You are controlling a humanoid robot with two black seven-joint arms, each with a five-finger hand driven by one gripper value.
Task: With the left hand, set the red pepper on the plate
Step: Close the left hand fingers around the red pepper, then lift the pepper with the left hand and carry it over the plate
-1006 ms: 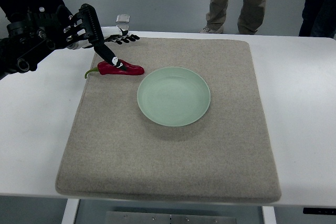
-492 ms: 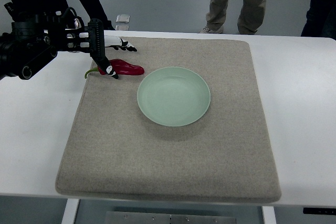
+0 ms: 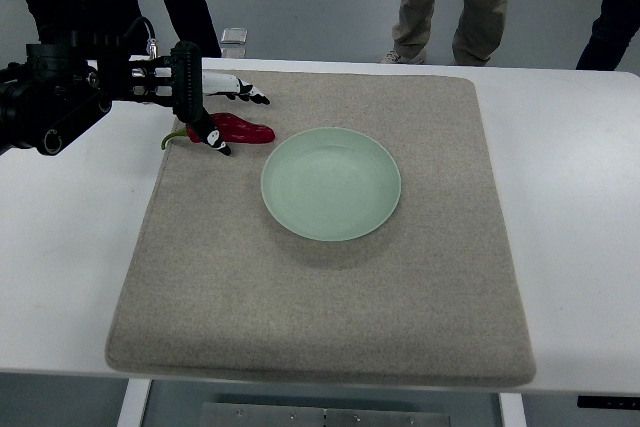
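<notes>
We see the red pepper (image 3: 243,130) lying on the grey mat (image 3: 330,307), just beside the green plate (image 3: 331,183) at its 10 o'clock. The left hand (image 3: 190,97) reaches over its stem end; the fingers (image 3: 212,136) are open and do not grasp it.

We see bright, even overhead light. The white tabletop (image 3: 570,197) looks nearly washed out, without hard glare. Soft shadows lie under the plate (image 3: 331,183) and the robot hand (image 3: 195,107). Focus is slightly soft throughout.
</notes>
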